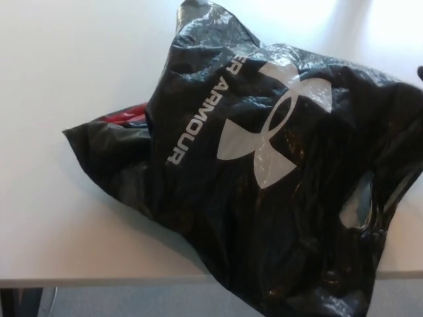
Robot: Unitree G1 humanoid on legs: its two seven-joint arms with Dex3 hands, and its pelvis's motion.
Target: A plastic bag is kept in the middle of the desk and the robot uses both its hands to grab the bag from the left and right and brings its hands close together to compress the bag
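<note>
We see a big black plastic bag (pixel 264 185) lying on the white worktop (pixel 73 79). It is crinkled and shiny. On top of the bag is a large white logo (pixel 274 129), and just beside the logo, toward the bag's left, are white letters (pixel 198 109) that run slanted along the bag. The bag is puffed up in the middle and sags toward its edges.

The bag takes up most of the worktop's right part. Its near corner hangs over the worktop's front edge (pixel 99 282). A cut-out handle hole (pixel 360 203) shows on the right side of the bag, and we can see the pale worktop through it. At the bag's left end, a bit of something red (pixel 125 115) peeks out from under the black plastic. We cannot tell what the red thing is.

We do not see either hand of the robot, so we cannot tell if the fingers are spread or pressed together. A tiny dark shape (pixel 420 71) sits at the far right, just beside the bag, and we cannot tell what it is.
</note>
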